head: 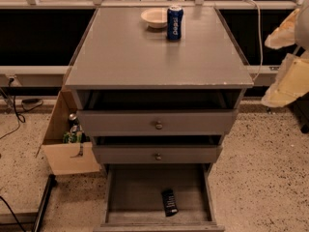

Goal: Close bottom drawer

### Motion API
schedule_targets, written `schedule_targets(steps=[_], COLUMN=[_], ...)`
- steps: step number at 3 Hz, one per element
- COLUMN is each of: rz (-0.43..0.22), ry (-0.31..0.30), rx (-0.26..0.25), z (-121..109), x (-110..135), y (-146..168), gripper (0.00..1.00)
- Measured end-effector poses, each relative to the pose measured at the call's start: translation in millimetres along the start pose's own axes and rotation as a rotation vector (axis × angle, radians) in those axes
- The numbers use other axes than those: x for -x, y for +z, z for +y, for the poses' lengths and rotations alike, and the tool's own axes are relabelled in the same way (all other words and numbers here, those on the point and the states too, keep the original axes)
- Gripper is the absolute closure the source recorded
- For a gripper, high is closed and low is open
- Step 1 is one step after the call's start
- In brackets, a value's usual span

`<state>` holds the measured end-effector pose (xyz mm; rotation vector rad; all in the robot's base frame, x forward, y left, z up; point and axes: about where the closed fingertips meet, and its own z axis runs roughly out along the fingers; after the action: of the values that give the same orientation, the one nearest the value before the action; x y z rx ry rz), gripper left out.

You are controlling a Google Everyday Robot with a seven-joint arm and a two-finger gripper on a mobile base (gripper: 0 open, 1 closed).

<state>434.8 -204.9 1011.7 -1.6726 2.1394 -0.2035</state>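
I see matt grey-painted wood on the bottom drawer point(140, 192), dull metal knobs point(158, 125) above it, smooth cream plastic on the gripper point(287, 83) at right edge.

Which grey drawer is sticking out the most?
The bottom grey wooden drawer, with a dark packet lying inside; the two above barely stick out. The cream gripper hangs at the right edge.

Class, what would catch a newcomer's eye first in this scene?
The grey wooden bottom drawer hangs wide open at the foot of the grey cabinet, a small dark packet lying inside. On its top stand a blue soda can and a white bowl; the robot's cream tool hovers at the right edge.
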Motion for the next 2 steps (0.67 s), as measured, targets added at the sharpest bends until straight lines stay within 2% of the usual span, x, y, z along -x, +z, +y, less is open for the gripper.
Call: schedule_targets(steps=[1,2], rz=[0.0,-0.02], ry=[0.0,0.047], rx=[0.0,0.021], z=[0.1,8.9], x=[-0.1,-8.0], y=[0.2,24.2], gripper=[0.51,0.74])
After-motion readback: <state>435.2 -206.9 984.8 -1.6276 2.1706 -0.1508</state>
